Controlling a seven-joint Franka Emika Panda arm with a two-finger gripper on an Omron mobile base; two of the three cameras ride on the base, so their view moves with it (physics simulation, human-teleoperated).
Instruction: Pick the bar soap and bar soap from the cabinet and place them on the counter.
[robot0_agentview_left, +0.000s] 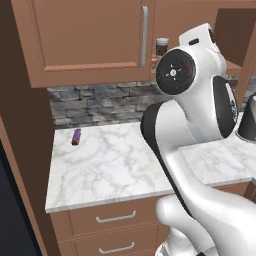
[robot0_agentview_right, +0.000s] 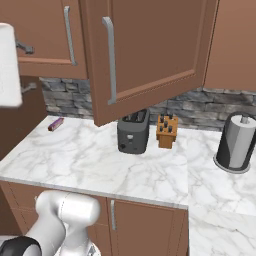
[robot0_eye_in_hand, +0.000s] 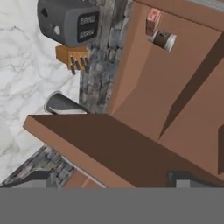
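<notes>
Soap (robot0_eye_in_hand: 153, 19) lies on the open cabinet's (robot0_agentview_right: 150, 50) shelf just beside a paper cup (robot0_eye_in_hand: 165, 40), apart from the released, empty pincer (robot0_eye_in_hand: 113, 177); a careless reach could topple the cup or strike the swung-out door (robot0_eye_in_hand: 118, 148).

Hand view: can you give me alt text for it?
Rolled sideways, the view looks into the open cabinet, where a bar soap and a paper cup sit far back on the shelf. A toaster, knife block and marble counter lie beyond.
</notes>
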